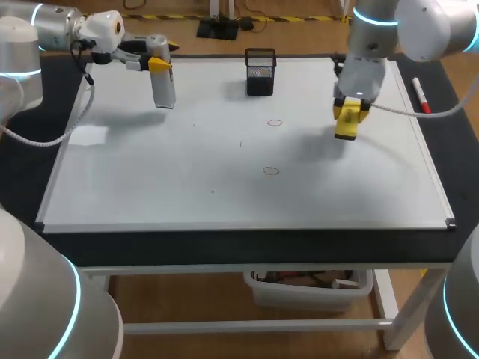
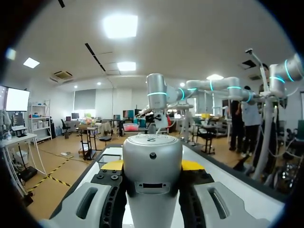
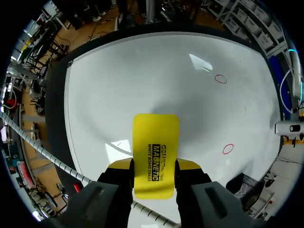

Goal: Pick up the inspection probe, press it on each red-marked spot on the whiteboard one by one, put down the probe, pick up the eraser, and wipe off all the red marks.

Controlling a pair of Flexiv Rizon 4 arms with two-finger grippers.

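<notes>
The left gripper is clenched on a silver probe, held over the far left corner of the whiteboard. The right gripper grasps a yellow eraser over the board's right side. A far red circle and a near red circle mark the middle. A black mesh cup stands at the far edge.

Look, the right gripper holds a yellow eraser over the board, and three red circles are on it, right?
Not three. The head view shows only two red circles on the board: a far circle and a near circle. The right gripper does hold the yellow eraser over it.
</notes>
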